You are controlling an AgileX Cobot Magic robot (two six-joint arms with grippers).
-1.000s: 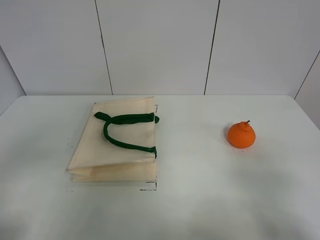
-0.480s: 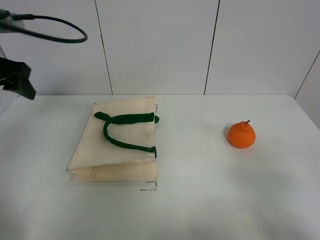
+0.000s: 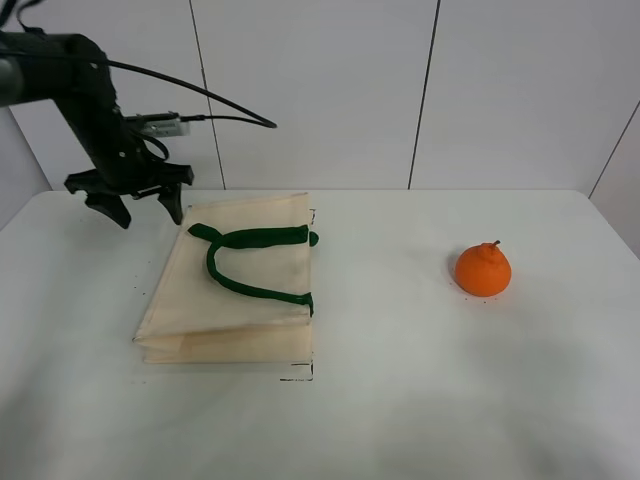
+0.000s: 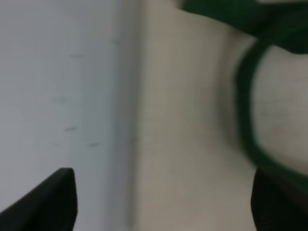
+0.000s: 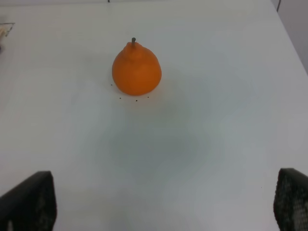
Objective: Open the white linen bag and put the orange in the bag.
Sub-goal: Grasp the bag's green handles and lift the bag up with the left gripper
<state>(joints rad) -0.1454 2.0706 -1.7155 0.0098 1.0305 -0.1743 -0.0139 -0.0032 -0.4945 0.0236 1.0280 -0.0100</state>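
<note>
Our left hand (image 3: 147,208) has swung in beside the far-left corner of the white linen bag (image 3: 235,300), spread wide. The bag lies flat and unopened, with the orange (image 3: 483,270) well right of it, untouched.

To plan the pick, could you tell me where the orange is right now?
In the exterior high view the orange sits stem-up on the right side of the table, well apart from the white linen bag lying on the left.
</note>
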